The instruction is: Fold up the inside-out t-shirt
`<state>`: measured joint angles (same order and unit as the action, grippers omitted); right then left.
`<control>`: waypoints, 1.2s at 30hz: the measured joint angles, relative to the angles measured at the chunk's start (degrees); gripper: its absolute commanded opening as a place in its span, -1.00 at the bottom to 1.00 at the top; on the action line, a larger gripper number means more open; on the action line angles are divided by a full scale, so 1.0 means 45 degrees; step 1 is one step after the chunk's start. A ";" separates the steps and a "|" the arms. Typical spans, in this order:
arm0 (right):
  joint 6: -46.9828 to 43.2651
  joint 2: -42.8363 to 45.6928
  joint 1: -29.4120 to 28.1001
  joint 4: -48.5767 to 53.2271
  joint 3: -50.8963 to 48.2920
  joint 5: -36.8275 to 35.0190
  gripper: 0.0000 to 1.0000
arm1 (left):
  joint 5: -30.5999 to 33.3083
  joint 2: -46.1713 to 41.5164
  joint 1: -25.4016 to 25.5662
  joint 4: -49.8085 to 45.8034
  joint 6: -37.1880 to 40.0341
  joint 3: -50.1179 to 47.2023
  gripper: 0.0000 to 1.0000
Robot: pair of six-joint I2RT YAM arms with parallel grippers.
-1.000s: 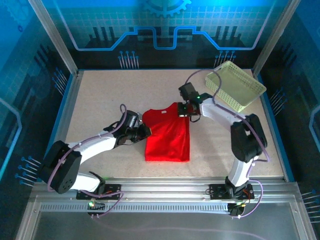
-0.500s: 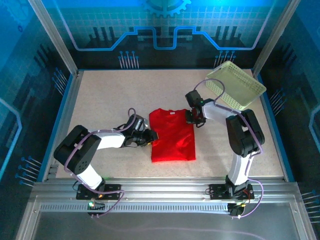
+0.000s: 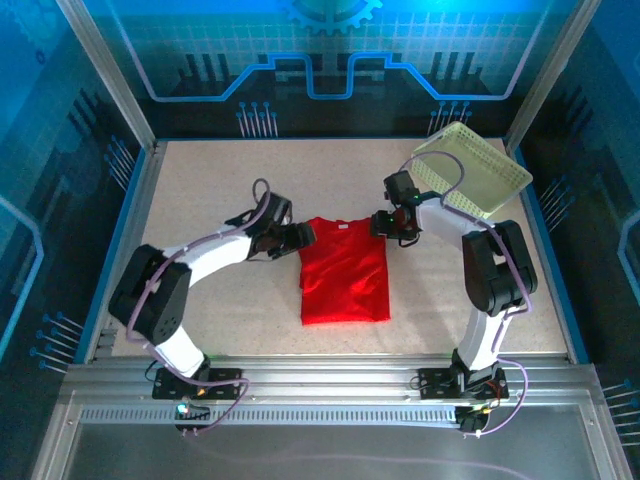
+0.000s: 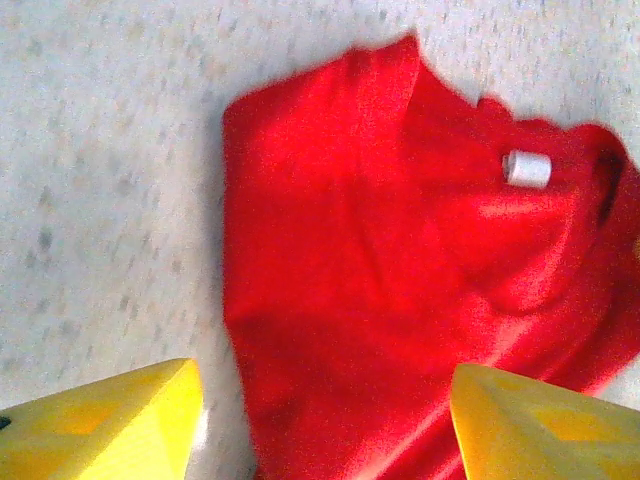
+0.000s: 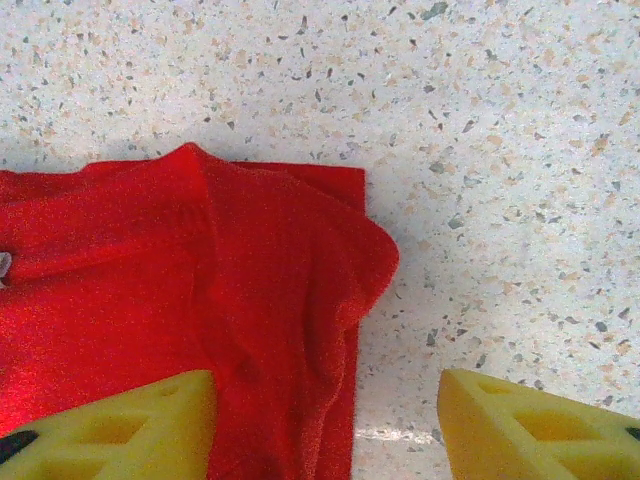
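The bright red t-shirt (image 3: 344, 280) lies at the centre of the top view on the speckled table (image 3: 220, 190). It is folded into a tall, narrow rectangle with the collar end uppermost and a small white tag (image 4: 526, 168) showing. The left gripper (image 3: 303, 236) and right gripper (image 3: 381, 224) flank its upper corners, jaws parted, holding nothing.

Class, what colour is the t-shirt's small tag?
The tag is white, clearest in the left wrist view.
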<state>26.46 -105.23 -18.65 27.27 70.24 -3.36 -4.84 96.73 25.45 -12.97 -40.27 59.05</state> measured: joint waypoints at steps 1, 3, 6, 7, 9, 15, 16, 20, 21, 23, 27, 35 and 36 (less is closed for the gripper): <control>0.0019 -0.0053 -0.0005 -0.0029 0.0005 0.0107 0.23 | 0.0087 0.0500 -0.0005 -0.0083 0.0049 0.0432 0.33; 0.0058 -0.0282 -0.0005 -0.0044 0.0097 0.0291 0.23 | 0.0257 0.1370 -0.0010 -0.0233 0.0092 0.1001 0.33; 0.0078 -0.0733 -0.0005 -0.0146 0.0248 0.0525 0.23 | 0.0413 0.2448 -0.0029 -0.0481 0.0185 0.1506 0.30; 0.0102 -0.0884 -0.0005 -0.0165 0.0296 0.0578 0.23 | 0.0510 0.2725 -0.0034 -0.0622 0.0238 0.1681 0.27; 0.0107 -0.1151 -0.0005 -0.0170 0.0403 0.0665 0.23 | 0.0466 0.2905 -0.0102 -0.0971 0.0287 0.2079 0.21; 0.0121 -0.1520 -0.0034 0.0063 0.0763 0.0758 0.10 | 0.0330 0.3609 -0.0228 -0.0811 0.0267 0.2764 -0.07; 0.0146 -0.1545 -0.0039 0.0102 0.0782 0.0724 0.04 | 0.0325 0.3682 -0.0243 -0.0894 0.0272 0.2832 -0.11; 0.0262 -0.1671 -0.0073 0.0321 0.0952 0.0461 -0.14 | 0.0311 0.3818 -0.0335 -0.1200 0.0257 0.2992 -0.32; 0.0267 -0.1681 -0.0097 0.0379 0.0991 0.0384 -0.21 | 0.0311 0.3847 -0.0364 -0.1282 0.0282 0.3031 -0.38; 0.0296 -0.1700 -0.0151 0.0369 0.1005 0.0296 -0.30 | 0.0291 0.3886 -0.0413 -0.1389 0.0257 0.3070 -0.48; 0.0359 -0.1763 -0.0442 0.0233 0.1064 0.0316 -0.44 | 0.0180 0.3900 -0.0505 -0.1438 0.0277 0.3075 -0.56; 0.0398 -0.1792 -0.1185 0.0010 0.1064 0.0568 -0.74 | 0.0092 0.3866 -0.0554 -0.1156 0.0262 0.2895 -0.85; 0.0403 -0.1787 -0.1190 -0.0010 0.1059 0.0573 -0.79 | 0.0015 0.3823 -0.0578 -0.1020 0.0267 0.2817 -0.90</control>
<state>28.27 -113.27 -24.01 27.22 75.00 -0.78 -4.78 113.93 22.85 -17.56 -39.07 71.72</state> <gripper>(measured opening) 0.143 0.095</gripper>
